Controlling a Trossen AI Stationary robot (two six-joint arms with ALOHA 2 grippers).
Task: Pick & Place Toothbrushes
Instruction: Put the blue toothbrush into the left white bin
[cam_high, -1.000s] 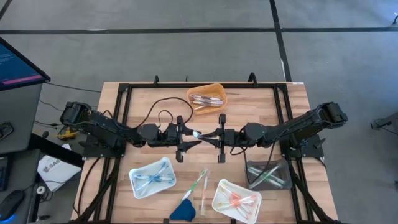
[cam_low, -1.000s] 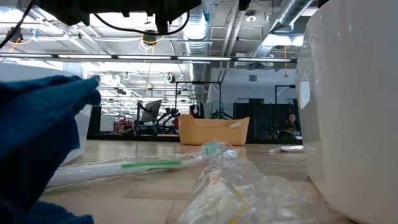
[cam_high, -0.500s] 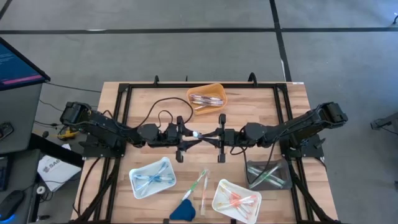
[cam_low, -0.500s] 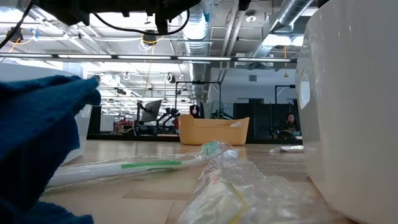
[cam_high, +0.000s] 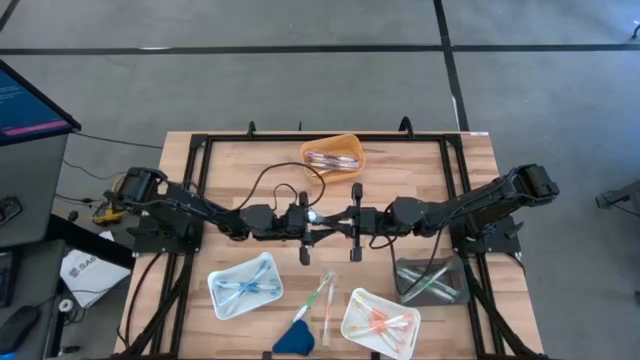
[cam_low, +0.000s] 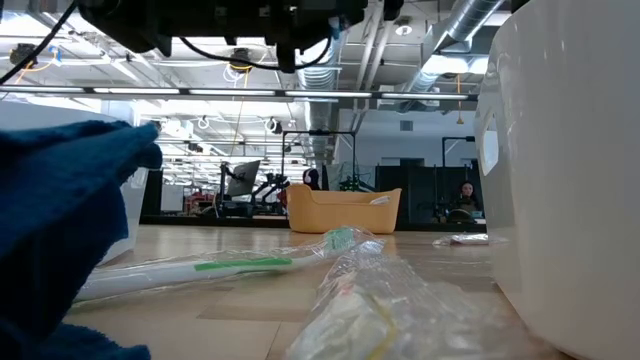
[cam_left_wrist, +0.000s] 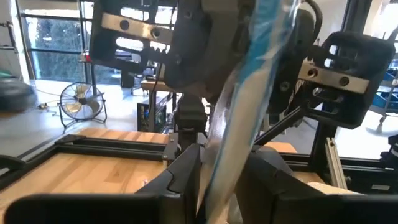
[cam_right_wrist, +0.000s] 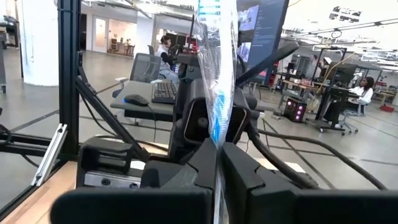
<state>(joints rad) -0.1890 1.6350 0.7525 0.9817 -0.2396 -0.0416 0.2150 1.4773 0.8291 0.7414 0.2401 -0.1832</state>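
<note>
A toothbrush (cam_right_wrist: 217, 74) with blue on it, in a clear wrapper, stands nearly upright above the table's middle (cam_high: 316, 215). My right gripper (cam_right_wrist: 219, 163) is shut on it, reaching in level from the table's right (cam_high: 336, 218). My left gripper (cam_left_wrist: 224, 180) comes level from the left (cam_high: 308, 218). Its fingers stand close on either side of the same wrapper (cam_left_wrist: 239, 118). Two more wrapped toothbrushes (cam_high: 323, 296) lie flat on the wood near the front edge. My right gripper pinches the wrapped toothbrush's lower part (cam_right_wrist: 217, 140) between its two fingers, which come level from the table's right. The toothbrush rises above the fingers, nearly upright and clear of the table. My left gripper: I cannot tell whether its fingers (cam_left_wrist: 186, 177) touch the wrapper.
An orange tray (cam_high: 350, 148) with toothbrushes stands at the far middle. A white tray (cam_high: 222, 278) holds blue ones, a white tray (cam_high: 352, 305) orange-pink ones, and a dark tray (cam_high: 405, 272) green ones. A dark-blue cloth (cam_high: 295, 338) lies at the front edge.
My left gripper has gone toward the table's right edge, up to the toothbrush in my right gripper, so its fingers now flank the wrapper. My right gripper and the toothbrush have kept still.
</note>
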